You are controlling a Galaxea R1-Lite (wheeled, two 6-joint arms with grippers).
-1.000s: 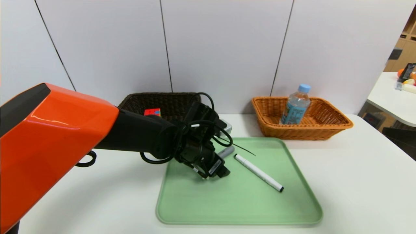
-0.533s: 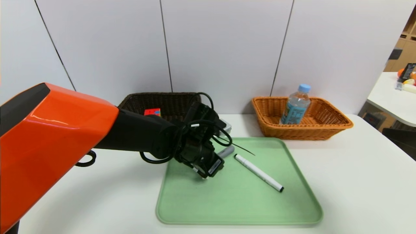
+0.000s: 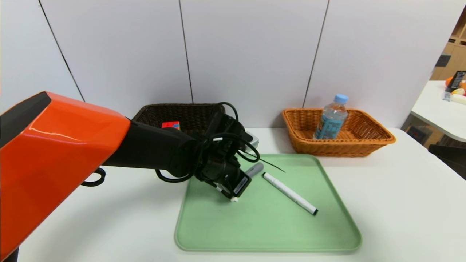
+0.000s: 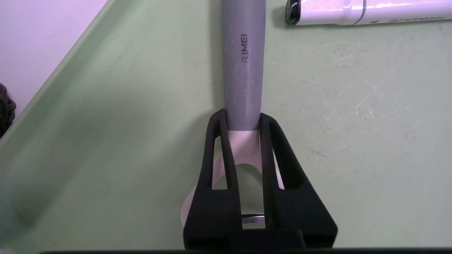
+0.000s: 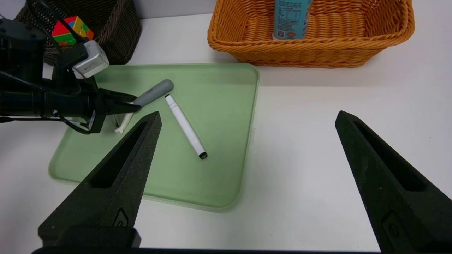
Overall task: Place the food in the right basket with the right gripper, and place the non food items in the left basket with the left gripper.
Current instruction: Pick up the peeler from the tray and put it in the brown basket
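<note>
The peeler (image 4: 243,70) lies on the green tray (image 3: 269,233), and my left gripper (image 4: 243,121) is pinching it right where the grey handle meets the white Y-shaped head. My two black fingers (image 4: 220,155) press on either side of that neck, the handle running straight out beyond the tips toward twelve o'clock in the left wrist view. Seen from the head, the grip sits at about half past ten of the tray's centre.

I judge this to be the grasp step for the second non-food item: the puzzle cube (image 3: 170,125) already sits in the dark brown basket (image 3: 153,111), and the water bottle (image 3: 330,118) stands in the orange-tan basket (image 3: 378,136), so the food is done. The next move calls for a clean lift, then a carry toward eleven o'clock, over the near rim of the dark brown basket, before letting go.

The white marker (image 3: 290,193) lies on the tray just beside the handle's end, at about three o'clock of my grip, not touching it; it comes after.

My right gripper (image 5: 247,148) hangs parked with its fingers spread wide, holding nothing.
</note>
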